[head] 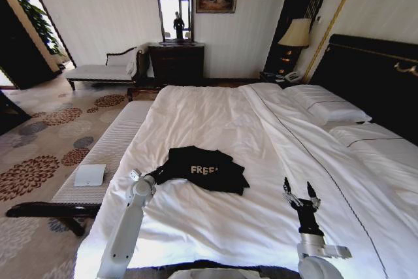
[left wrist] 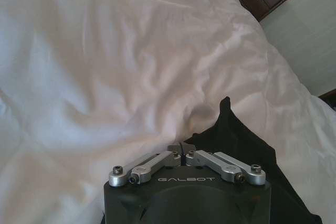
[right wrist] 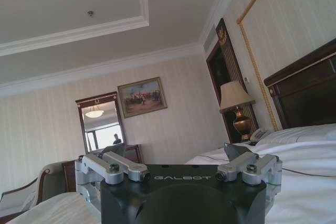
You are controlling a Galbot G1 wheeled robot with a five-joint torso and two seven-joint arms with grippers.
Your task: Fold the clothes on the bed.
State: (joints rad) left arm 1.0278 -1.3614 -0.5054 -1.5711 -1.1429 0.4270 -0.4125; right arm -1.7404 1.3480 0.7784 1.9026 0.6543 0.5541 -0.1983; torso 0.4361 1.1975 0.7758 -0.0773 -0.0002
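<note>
The left gripper [left wrist: 182,150] sits at the near-left edge of the black T-shirt [head: 206,169], its fingers drawn together on the dark cloth, apparently pinching that edge. The garment lies bunched in the middle of the bed [head: 215,115], lettering up, its long axis running across the bed from that gripper toward the right; the left arm is plainly the nearer. The right gripper [head: 300,194] points forward, about level, over the sheet with fingers spread and empty, apart from the shirt's right end.
</note>
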